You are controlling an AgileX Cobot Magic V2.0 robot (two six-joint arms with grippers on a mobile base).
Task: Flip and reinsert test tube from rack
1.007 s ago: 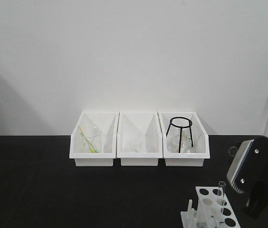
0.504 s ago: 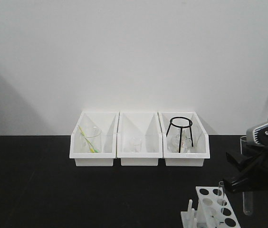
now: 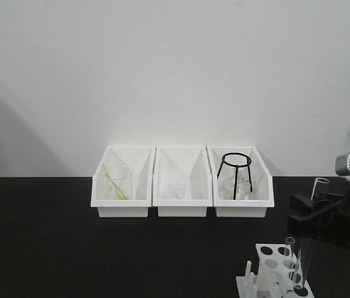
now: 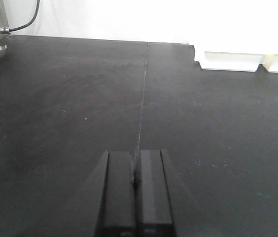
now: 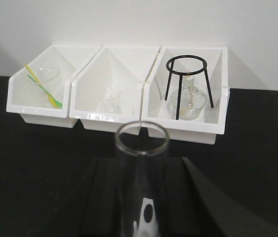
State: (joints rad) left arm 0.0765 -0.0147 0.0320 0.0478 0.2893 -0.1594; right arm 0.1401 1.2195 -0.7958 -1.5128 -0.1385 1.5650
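The tube point(image 5: 142, 168) is clear, thin glass, so we're treating it as light, stiff, slick and very breakable. There's no give in it, and a hard pinch or a sideways knock against the rack point(image 3: 259, 276) could crack it. Right now the right claw point(image 3: 310, 214) is clamped on it a bit below the open mouth. The mouth is up, the tube leans slightly, and its lower end is down at the rack's right-hand row of holes. From the front view we can't tell if the bottom is actually inside a hole or just over the plate. The wrist view looks down through the glass and shows a dark hole under it, so it looks lined up at least. For a hold, we'd say the upper part under the rim is the right spot, since it leaves the whole lower length free to go into a hole. Smooth glass on flat pads can slip or swivel, so our guess is gentle, even pressure and slow moves. A second tube point(image 3: 288, 248) stands in the rack just beside it, so there's something to bump. The left claw point(image 4: 136, 157) is closed with nothing in it, hovering over the black table point(image 4: 55, 98).
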